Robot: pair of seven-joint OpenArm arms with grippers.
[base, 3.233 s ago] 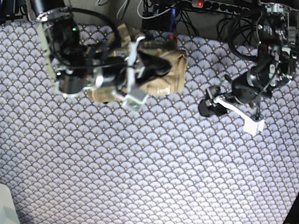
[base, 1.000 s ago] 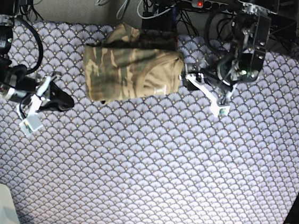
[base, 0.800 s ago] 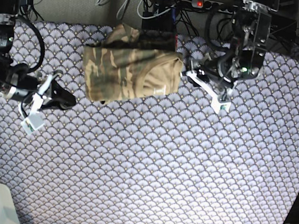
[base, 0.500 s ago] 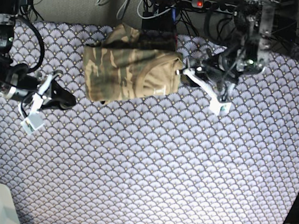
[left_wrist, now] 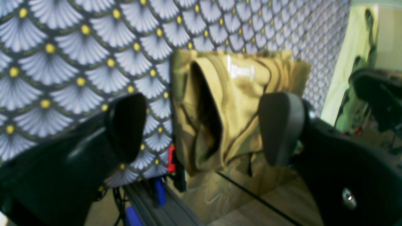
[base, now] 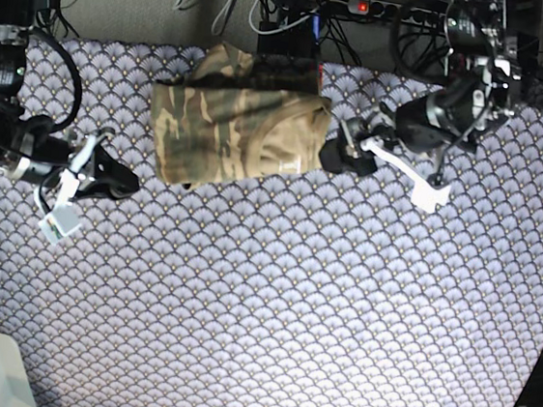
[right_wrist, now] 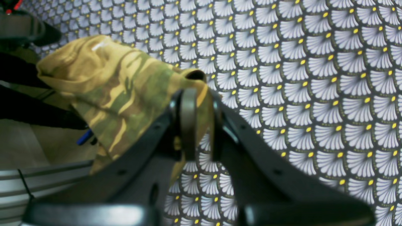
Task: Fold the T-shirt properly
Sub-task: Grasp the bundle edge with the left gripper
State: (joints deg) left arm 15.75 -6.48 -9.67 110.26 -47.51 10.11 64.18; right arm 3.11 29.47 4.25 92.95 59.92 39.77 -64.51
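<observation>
Two hands to check: your right hand (base: pixel 109 180) hovers closed and empty above the patterned cloth (base: pixel 271 301), well apart from the T-shirt (base: pixel 236 127). Farther back, your left hand (base: pixel 350 146) gapes wide just beside the folded T-shirt's edge, gripping nothing.

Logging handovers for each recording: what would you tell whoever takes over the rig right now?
Left claw: open, empty, just off the T-shirt's neck-side edge.
Right claw: shut, empty, hovering apart from the shirt above the patterned cloth.
Done: shirt lies folded into a compact rectangle at the far edge of the cloth.
Left: a flap pokes out at its far side; probably tidy that, then pull both arms back.
</observation>
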